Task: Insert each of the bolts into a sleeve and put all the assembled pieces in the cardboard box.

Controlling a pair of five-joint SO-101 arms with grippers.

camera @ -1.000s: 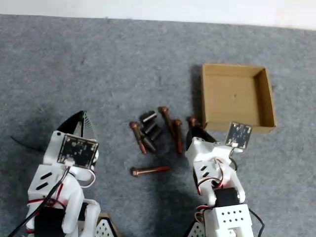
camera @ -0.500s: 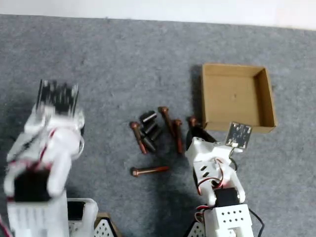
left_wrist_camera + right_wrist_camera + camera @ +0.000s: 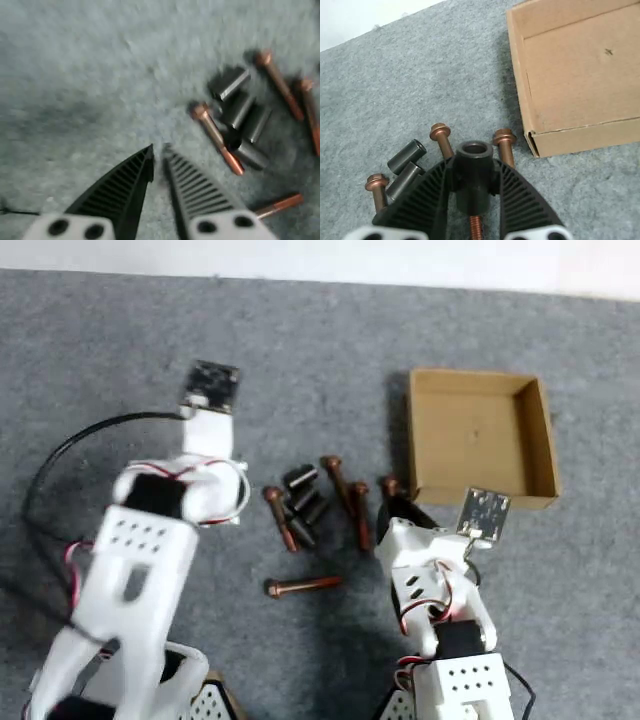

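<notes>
On a grey, carpet-like table (image 3: 330, 350), the left arm (image 3: 150, 540) is extended forward at the left side. In its wrist view the left pincer (image 3: 158, 149) is seen over bare table, its fingers pressed almost together with nothing between them, near the pile of parts.

In the middle of the table four dark sleeves (image 3: 303, 505) are heaped together. A copper bolt (image 3: 280, 519) is laid against the left of the heap, and two more bolts (image 3: 361, 518) are laid just to its right. A single bolt (image 3: 303, 586) is set apart, nearer the arms.

Further right, the right pincer (image 3: 472, 175) is clamped on a held sleeve (image 3: 474, 170). A threaded bolt end (image 3: 476, 226) is seen on the table behind it. The held piece is near the front left corner of the cardboard box (image 3: 478, 440), which is placed open at the right of the table.
</notes>
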